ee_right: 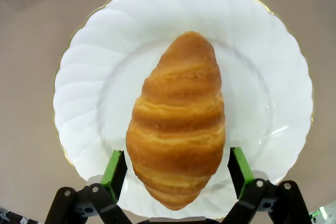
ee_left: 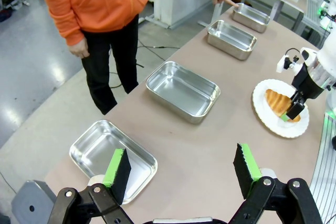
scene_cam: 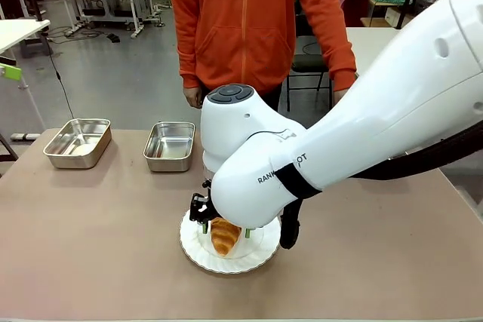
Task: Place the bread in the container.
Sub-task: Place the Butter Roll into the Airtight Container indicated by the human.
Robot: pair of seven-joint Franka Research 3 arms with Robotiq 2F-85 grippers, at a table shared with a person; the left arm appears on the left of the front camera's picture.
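Over brown tabletop, poised at grasp step with right gripper spread wide astride golden-brown ridged croissant roll on scalloped white plate; next, likely, closing, lifting, carrying to shiny rectangular steel tray.

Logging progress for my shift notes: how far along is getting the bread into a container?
Done: the right end effector sits low over the plate, open, with a pad on either side of the bread. In hand: the grasp, as the pads are not closed on it. Left: lift it, carry it to one of the trays, none of which holds bread, and release. The left end effector is open above the table.
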